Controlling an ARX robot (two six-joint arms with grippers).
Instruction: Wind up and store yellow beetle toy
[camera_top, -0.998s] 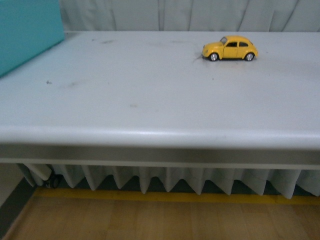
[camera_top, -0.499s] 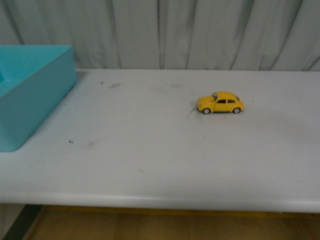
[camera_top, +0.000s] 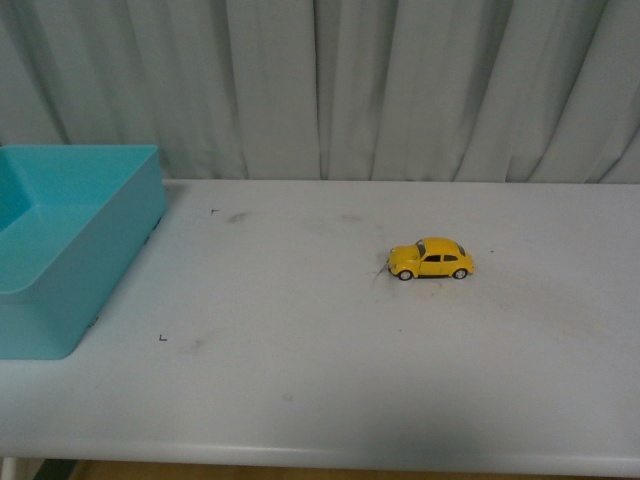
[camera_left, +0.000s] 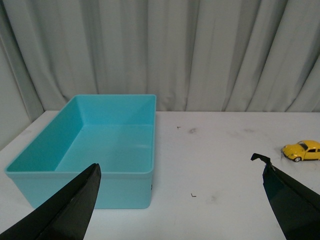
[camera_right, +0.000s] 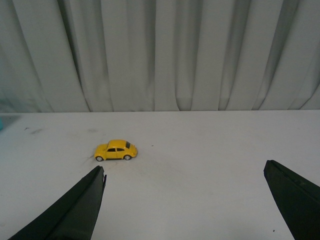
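Note:
The yellow beetle toy (camera_top: 431, 259) stands on its wheels on the white table (camera_top: 300, 380), right of the middle, nose pointing left. It also shows in the left wrist view (camera_left: 302, 150) and the right wrist view (camera_right: 116, 150). A turquoise open box (camera_top: 60, 260) sits at the table's left; its inside looks empty in the left wrist view (camera_left: 100, 145). My left gripper (camera_left: 182, 187) is open, above the table beside the box. My right gripper (camera_right: 185, 187) is open, above the table short of the toy. Neither gripper shows in the front view.
A grey pleated curtain (camera_top: 400, 90) hangs right behind the table's far edge. Small dark marks and smudges (camera_top: 163, 338) dot the tabletop. The table's front edge (camera_top: 320, 462) runs along the bottom of the front view.
The front view has tilted upward: the table edge moved down and most of the floor dropped out of sight, the curtain came in. The toy and the box lie in the same places on the table.

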